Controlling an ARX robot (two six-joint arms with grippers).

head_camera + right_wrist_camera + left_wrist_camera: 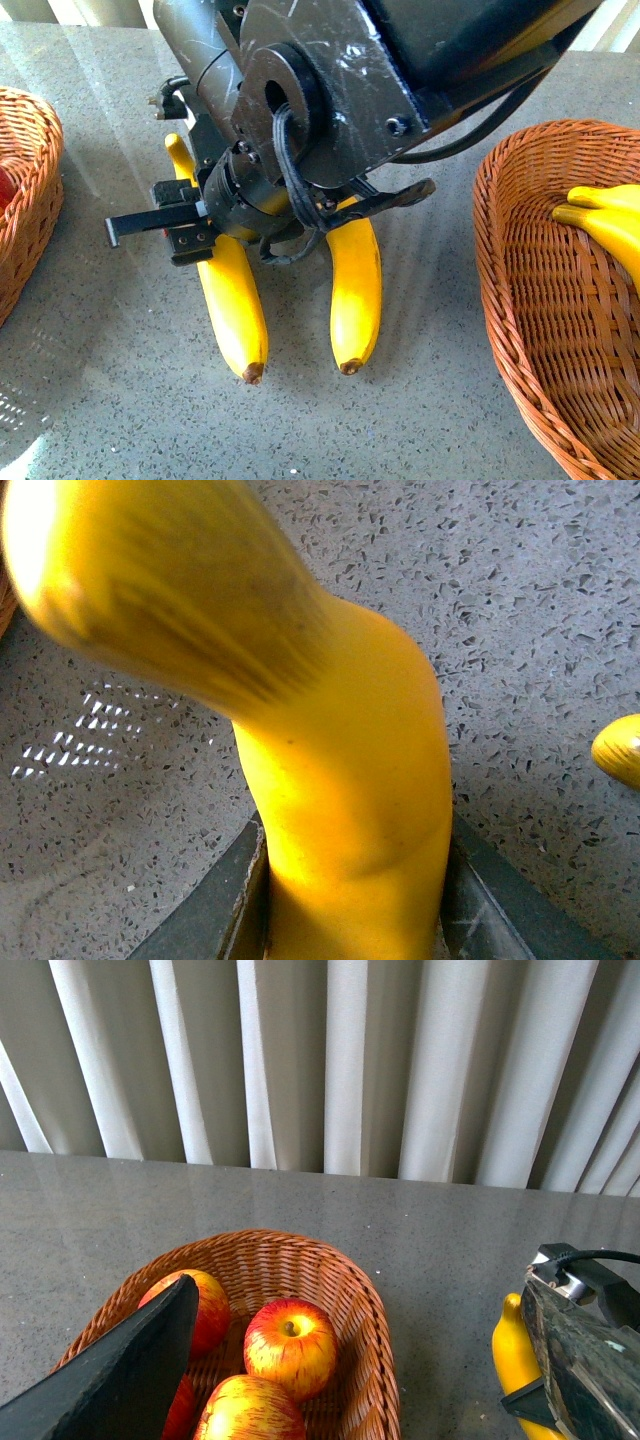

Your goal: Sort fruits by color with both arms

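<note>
We read this as the pick-up step for the yellow fruit. The right gripper (352,915) is clenched on the farther banana (236,300), its fingers (215,905) pressed against the skin on either side in the right wrist view. The red half of the sort looks settled; the apples (290,1345) sit in the apple basket (372,1360), well beyond both loose fruits from the banana basket (520,300).

Two fruits lie loose on the bench (440,410) beside the banana basket. The nearer banana (355,300) is between that basket and the gripped one, just beside it and untouched. More bananas (610,220) rest inside the banana basket.

The farther banana appears to rest on the bench, not yet lifted. Its long axis runs roughly along the banana basket's long side; its brown tip (254,374) sits toward that basket's near end (the end closest to the front camera), the stem end toward the far end. The hold seems to fall on the stem half, so the longer tip half is unsupported.

The next move, as we judge it, calls for a straight lift, a carry over the nearer banana and over the wicker rim, then a lay-down alongside the fruit already there. The glossy skin could slip or swivel between the fingers.

One left gripper finger (130,1360) hangs above the apple basket, the other shows at the right edge of the left wrist view; that gripper is spread wide.
</note>
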